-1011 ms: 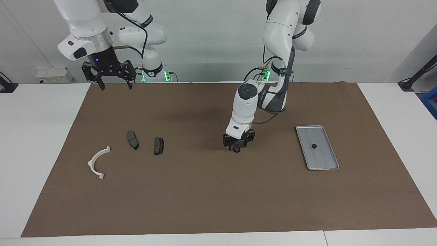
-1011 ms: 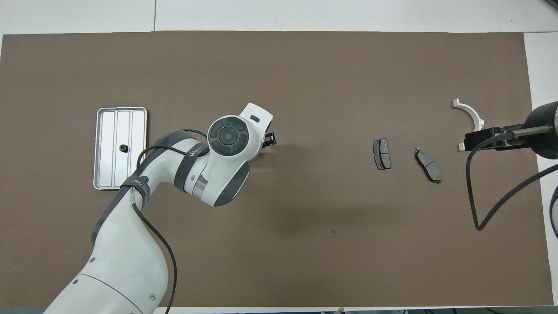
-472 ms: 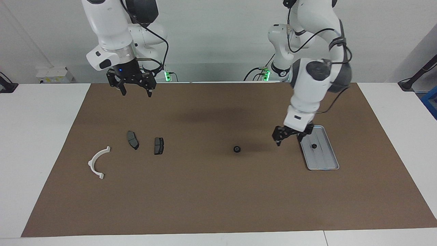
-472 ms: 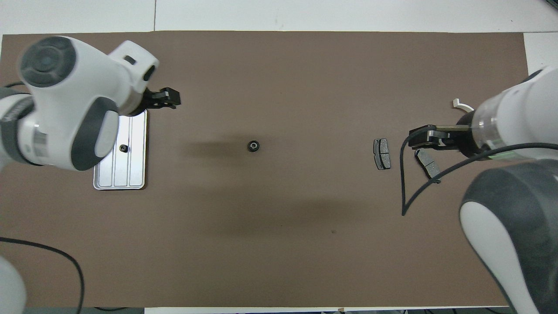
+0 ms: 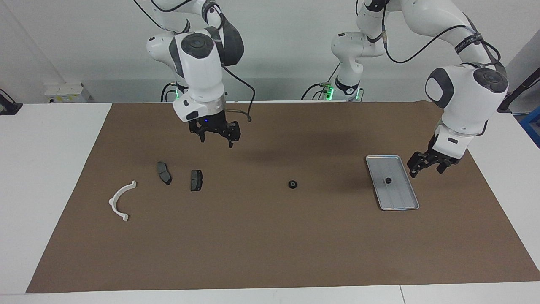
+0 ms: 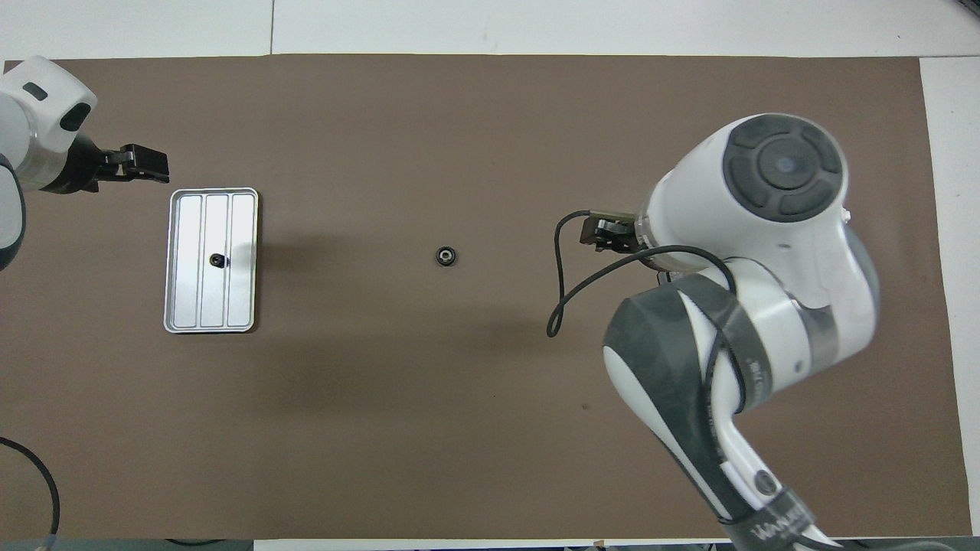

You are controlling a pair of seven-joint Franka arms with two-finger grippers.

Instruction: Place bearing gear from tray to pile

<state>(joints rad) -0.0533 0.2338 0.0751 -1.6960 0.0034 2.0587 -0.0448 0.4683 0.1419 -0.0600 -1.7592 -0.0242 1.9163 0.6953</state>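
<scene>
Starting at the right arm's end of the table in the facing view, you are seeing the pile lying on the brown mat point(image 5: 270, 253): the white half-ring bracket point(image 5: 121, 200) is resting flat, and the two dark brake pads point(image 5: 164, 172) point(image 5: 196, 180) are sitting side by side, apart from each other and a little nearer to the robots than the bracket. The overhead view is hiding all three under the right arm. The right gripper point(image 5: 216, 136) is hanging in the air over bare mat, above and toward the table's middle from the pads, and its fingers are standing wide apart with nothing between them.

Moving toward the middle, you are finding a bearing gear point(image 5: 292, 184), a small dark ring, lying alone on the mat, well apart from the pile and from the tray; it is showing plainly in the overhead view point(image 6: 445, 255). Nothing is touching it.

Continuing toward the left arm's end, the silver tray point(image 5: 400, 204) is sitting flat on the mat, and a second small dark part point(image 5: 388, 180) is resting on its ribbed floor near the centre. The left gripper point(image 5: 427, 165) is hovering just beside the tray at the end farther from the robots, over the mat rather than over the tray, its fingers spread wide and carrying nothing.
</scene>
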